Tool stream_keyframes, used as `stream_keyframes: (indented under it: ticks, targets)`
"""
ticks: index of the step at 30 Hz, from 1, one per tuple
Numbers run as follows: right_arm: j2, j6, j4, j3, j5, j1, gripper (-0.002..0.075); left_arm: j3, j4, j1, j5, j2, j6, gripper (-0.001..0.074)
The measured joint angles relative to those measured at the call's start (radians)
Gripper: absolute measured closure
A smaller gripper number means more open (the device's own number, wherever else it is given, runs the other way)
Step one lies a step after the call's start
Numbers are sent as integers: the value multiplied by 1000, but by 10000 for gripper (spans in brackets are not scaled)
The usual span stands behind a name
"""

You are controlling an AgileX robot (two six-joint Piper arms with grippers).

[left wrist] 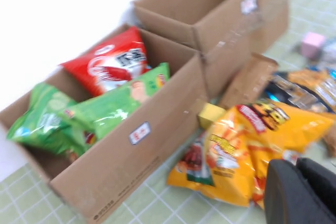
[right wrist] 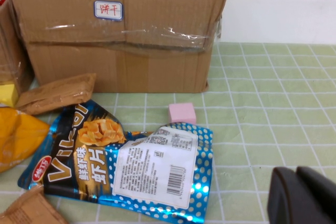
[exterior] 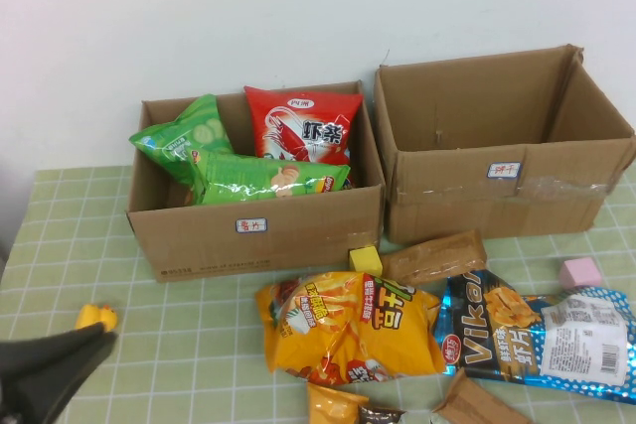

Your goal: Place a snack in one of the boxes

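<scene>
The left gripper (exterior: 50, 369), clenched and empty, hovers at the near left corner. Two cardboard boxes line the far edge: the left box (exterior: 254, 235) holds three crinkly bags, the right box (exterior: 497, 201) none. Near them lie glossy snacks: a yellow bag (exterior: 348, 330), a brown packet (exterior: 434, 257), a blue bag (exterior: 537, 335). The right gripper (right wrist: 302, 198) hovers clenched, near right.

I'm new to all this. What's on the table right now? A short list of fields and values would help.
left box: holds a red bag and two green bags
right box: nothing visible inside
yellow bag: on the table before the boxes
blue bag: beside the yellow bag
pink block: near the blue bag
left gripper: raised, at the table's left
right gripper: near the blue bag
</scene>
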Motion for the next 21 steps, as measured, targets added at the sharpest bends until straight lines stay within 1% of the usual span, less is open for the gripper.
stream_keyframes:
  ticks: [3, 7, 11, 14, 18, 21]
  targets:
    - [0, 0, 0, 0, 0, 0, 728, 117, 3, 56, -109, -77, -77, 736]
    - [0, 0, 0, 0, 0, 0, 728, 270, -34, 179, -198, -218, -113, 736]
    - [0, 0, 0, 0, 0, 0, 728, 389, -22, 296, -203, -361, -117, 736]
    - [0, 0, 0, 0, 0, 0, 728, 442, 4, 382, -188, -455, -118, 736]
    - [0, 0, 0, 0, 0, 0, 728, 476, 15, 506, -151, -482, -118, 736]
    - [0, 0, 0, 0, 0, 0, 728, 499, 15, 578, -144, -484, -119, 736]
